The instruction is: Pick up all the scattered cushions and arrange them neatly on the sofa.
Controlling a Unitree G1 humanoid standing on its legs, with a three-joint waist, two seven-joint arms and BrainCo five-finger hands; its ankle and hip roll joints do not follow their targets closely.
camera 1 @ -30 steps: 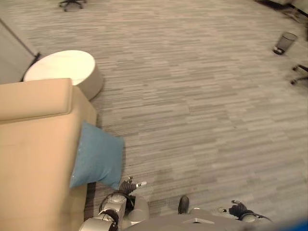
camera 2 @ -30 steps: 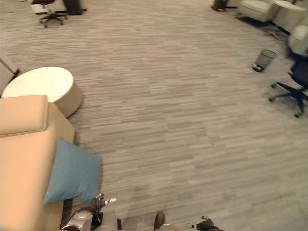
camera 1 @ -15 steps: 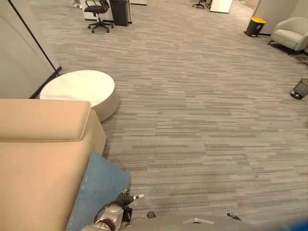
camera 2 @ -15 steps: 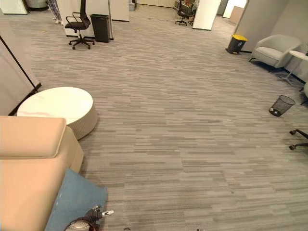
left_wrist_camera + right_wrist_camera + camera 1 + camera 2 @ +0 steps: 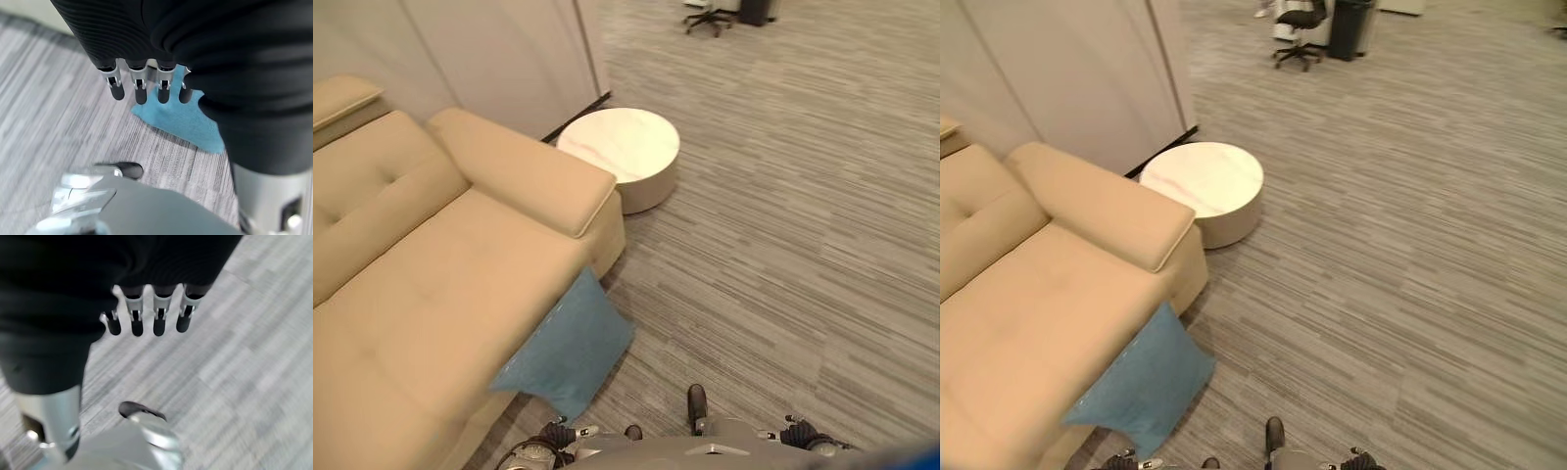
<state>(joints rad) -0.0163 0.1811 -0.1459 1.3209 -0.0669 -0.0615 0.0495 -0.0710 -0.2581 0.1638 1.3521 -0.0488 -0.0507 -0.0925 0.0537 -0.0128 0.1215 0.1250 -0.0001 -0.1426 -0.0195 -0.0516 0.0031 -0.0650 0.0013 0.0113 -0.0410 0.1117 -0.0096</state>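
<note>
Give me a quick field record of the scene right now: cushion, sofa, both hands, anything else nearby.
cushion: blue cushion on the carpet, leaning against the sofa's front
sofa: beige sofa, seat bare
left hand: left hand open, fingers straight, above the carpet near the cushion, holding nothing
right hand: right hand open, over carpet, holding nothing
nearby: round white table beside the sofa arm

one blue cushion (image 5: 570, 347) leans on the carpet against the front of one beige sofa (image 5: 431, 284), just ahead of the left hand (image 5: 142, 85). one round white table (image 5: 619, 147) stands farther off beyond it. one black office chair (image 5: 1295, 22) sits well apart. there are two robot hands, counting the right hand (image 5: 146, 318).
</note>
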